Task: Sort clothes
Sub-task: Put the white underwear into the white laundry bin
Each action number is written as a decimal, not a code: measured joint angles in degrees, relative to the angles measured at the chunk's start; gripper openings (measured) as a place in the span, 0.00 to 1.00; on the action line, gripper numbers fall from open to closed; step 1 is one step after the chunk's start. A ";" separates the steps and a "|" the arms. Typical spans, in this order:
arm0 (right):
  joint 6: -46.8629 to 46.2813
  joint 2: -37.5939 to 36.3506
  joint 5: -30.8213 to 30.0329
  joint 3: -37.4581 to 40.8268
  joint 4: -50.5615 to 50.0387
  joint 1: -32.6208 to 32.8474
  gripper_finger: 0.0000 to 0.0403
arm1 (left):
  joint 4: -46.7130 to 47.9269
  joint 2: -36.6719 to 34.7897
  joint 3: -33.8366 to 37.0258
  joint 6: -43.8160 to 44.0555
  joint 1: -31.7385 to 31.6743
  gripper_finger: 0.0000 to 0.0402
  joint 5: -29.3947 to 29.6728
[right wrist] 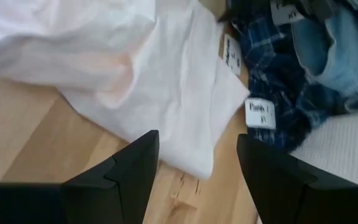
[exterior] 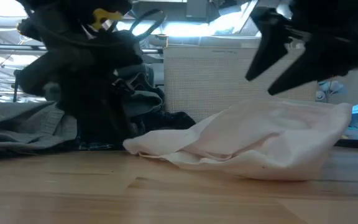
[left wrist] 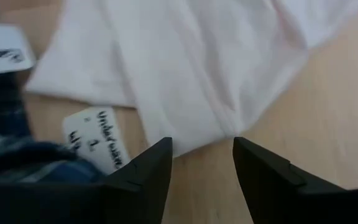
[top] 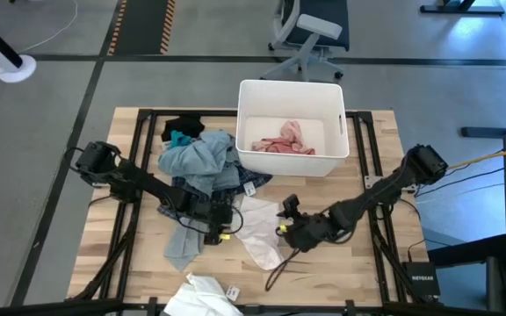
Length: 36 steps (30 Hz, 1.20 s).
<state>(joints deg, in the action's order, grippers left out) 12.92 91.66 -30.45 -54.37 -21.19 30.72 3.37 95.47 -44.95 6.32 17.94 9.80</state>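
Between both hands: soft crumpled white garment [top: 260, 230]; left hand [top: 227, 224] part open, empty; right hand [top: 284, 218] part open, empty.

bin [top: 292, 96] at tabletop [top: 385, 263] rear centre, one garment [top: 282, 140] inside | clothes pile [top: 202, 162] left of bin | flat garment [top: 260, 230] before bin, between left end effector [top: 227, 225] and right end effector [top: 283, 219] | another garment [top: 202, 297] at front edge

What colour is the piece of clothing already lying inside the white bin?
Pink garment in the bin, shown best in the high view.
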 joint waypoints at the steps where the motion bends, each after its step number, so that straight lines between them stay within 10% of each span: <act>1: -0.78 0.00 -1.07 0.45 0.05 0.66 0.59 | 0.12 0.11 0.00 -1.48 0.30 0.41 0.50; 21: -11.20 0.00 -16.05 10.04 12.53 5.64 0.59 | -7.19 4.79 -0.04 -35.41 5.59 0.41 17.32; 31: -11.15 0.00 -17.75 10.23 12.81 5.68 0.59 | -7.58 4.67 -0.04 -39.67 5.23 0.03 20.07; 36: -11.14 0.02 -18.01 10.23 12.81 5.66 0.59 | -10.74 4.38 -0.04 -45.02 4.81 0.02 29.27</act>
<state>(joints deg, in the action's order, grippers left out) 1.78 91.68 -48.46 -44.14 -8.38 36.38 -7.37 99.85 -44.99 -38.70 22.74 39.07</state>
